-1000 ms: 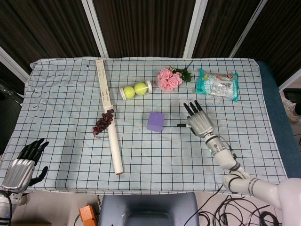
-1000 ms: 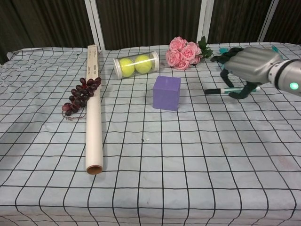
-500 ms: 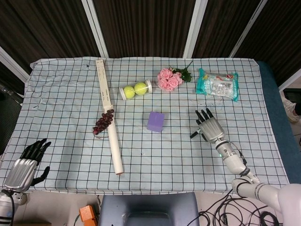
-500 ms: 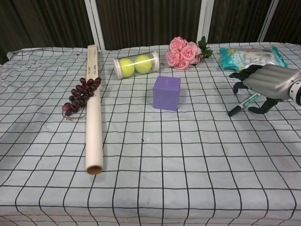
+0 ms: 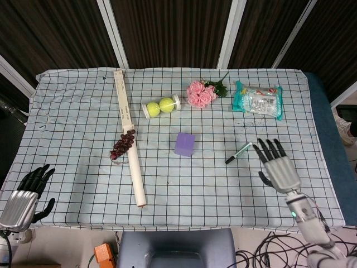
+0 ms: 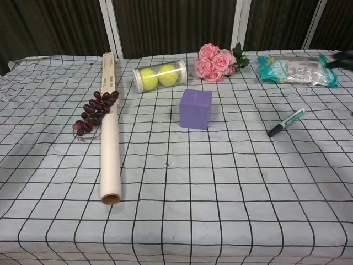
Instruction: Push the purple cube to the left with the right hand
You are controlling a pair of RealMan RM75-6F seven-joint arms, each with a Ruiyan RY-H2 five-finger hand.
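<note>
The purple cube (image 5: 184, 144) stands upright on the checked cloth near the table's middle, also seen in the chest view (image 6: 196, 109). My right hand (image 5: 277, 166) hovers well to the cube's right, near the table's front right, with its fingers spread and nothing in it. It touches neither the cube nor the pen. The chest view shows only a dark sliver at its right edge. My left hand (image 5: 23, 196) hangs off the table's front left corner, fingers apart and empty.
A black-capped marker pen (image 5: 238, 153) lies between the cube and my right hand. A long paper roll (image 5: 129, 145) with a grape bunch (image 5: 122, 144) lies left of the cube. A tennis-ball tube (image 5: 160, 106), pink roses (image 5: 201, 93) and a snack packet (image 5: 257, 100) sit behind.
My right hand has drawn back to the right and toward the front edge, leaving the pen, which shifted right, on the cloth. The cube has not moved.
</note>
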